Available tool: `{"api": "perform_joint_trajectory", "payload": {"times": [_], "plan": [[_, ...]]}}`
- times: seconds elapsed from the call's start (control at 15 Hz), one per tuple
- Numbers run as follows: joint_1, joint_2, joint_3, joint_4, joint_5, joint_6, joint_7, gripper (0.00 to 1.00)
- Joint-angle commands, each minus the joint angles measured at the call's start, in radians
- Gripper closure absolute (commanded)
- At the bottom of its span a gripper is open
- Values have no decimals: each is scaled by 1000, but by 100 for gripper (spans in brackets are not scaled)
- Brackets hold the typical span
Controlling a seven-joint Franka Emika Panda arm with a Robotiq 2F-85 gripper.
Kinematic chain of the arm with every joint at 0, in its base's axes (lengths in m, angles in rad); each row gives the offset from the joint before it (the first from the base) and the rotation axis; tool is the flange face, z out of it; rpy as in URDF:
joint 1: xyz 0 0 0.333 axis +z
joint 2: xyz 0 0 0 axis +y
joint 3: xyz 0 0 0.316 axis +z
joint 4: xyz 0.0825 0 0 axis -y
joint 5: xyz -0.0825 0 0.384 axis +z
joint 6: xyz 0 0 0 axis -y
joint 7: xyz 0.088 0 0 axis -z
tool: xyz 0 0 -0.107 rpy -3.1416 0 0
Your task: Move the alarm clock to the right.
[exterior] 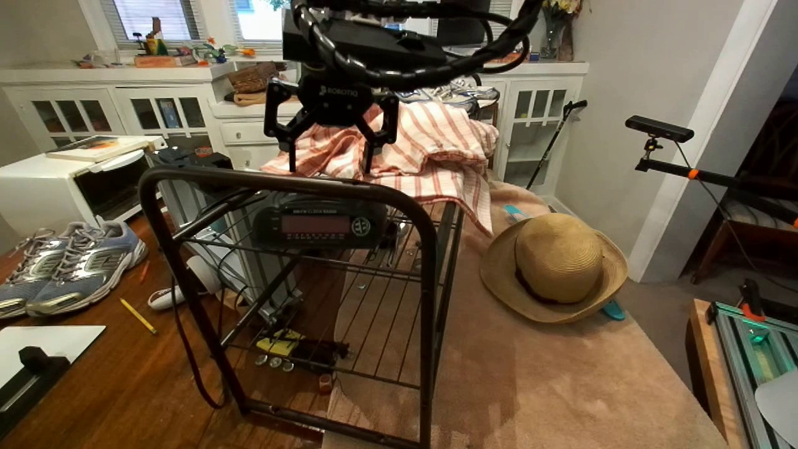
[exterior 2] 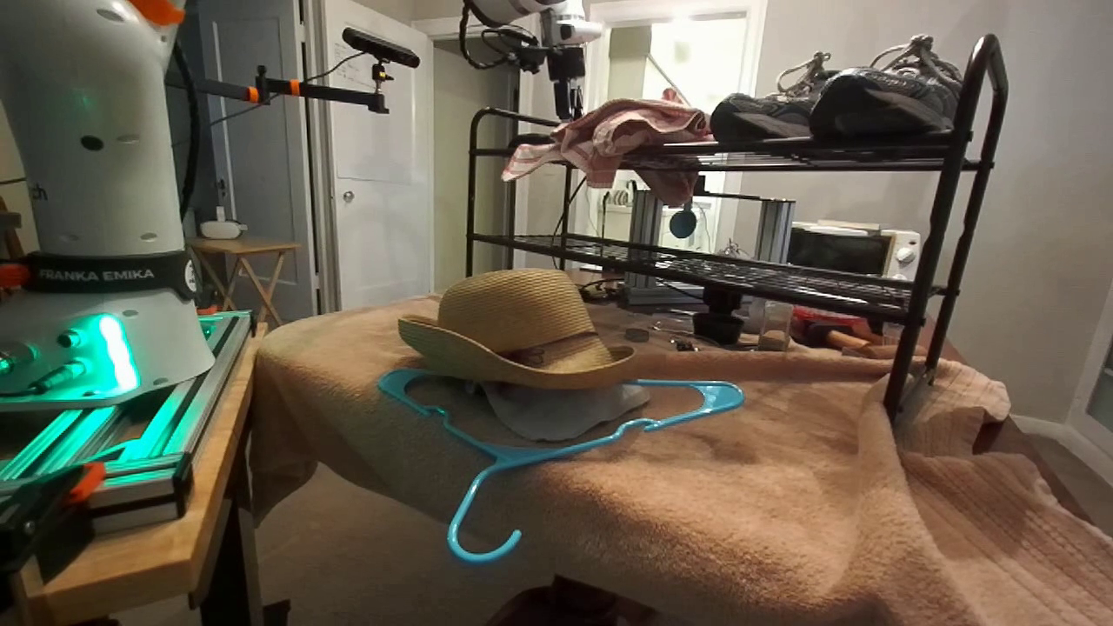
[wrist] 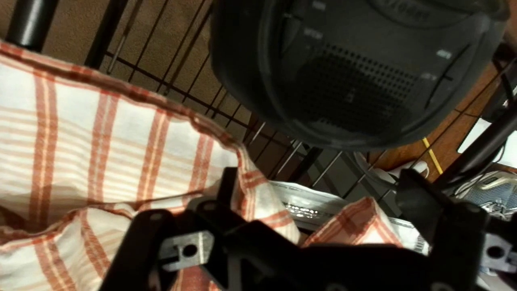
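Observation:
The black alarm clock (exterior: 317, 223) sits on the top shelf of a dark metal rack, at the rack's end, behind the raised end bar. Its dark reddish front strip faces that exterior view. In the wrist view, its black top with a speaker grid (wrist: 355, 81) shows beyond the fingers. My gripper (exterior: 330, 167) is open with nothing between its fingers. It hangs above the shelf, behind the clock and apart from it, next to the striped cloth. The open fingers also show in the wrist view (wrist: 321, 188). In an exterior view the gripper (exterior 2: 569, 109) appears edge-on.
The rack's end bar (exterior: 280, 181) rises beside the clock. A red-striped cloth (exterior: 436, 143) lies on the shelf close to my fingers. Shoes (exterior 2: 878, 104) stand farther along the rack. A straw hat (exterior: 555, 262) lies on the tan blanket (exterior: 517, 374). A white appliance (exterior: 43, 187) stands nearby.

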Motion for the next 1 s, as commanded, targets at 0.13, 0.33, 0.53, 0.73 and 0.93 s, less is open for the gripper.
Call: {"api": "perform_joint_trajectory", "payload": {"times": [0.13, 0.33, 0.53, 0.73, 0.93], "plan": [[33, 19, -33, 17, 24, -3, -9, 0], [44, 57, -34, 62, 28, -26, -20, 0], [59, 86, -41, 92, 23, -34, -12, 0], [73, 120, -62, 128, 10, -39, 5, 0], [82, 143, -78, 161, 14, -63, 5, 0]]}}
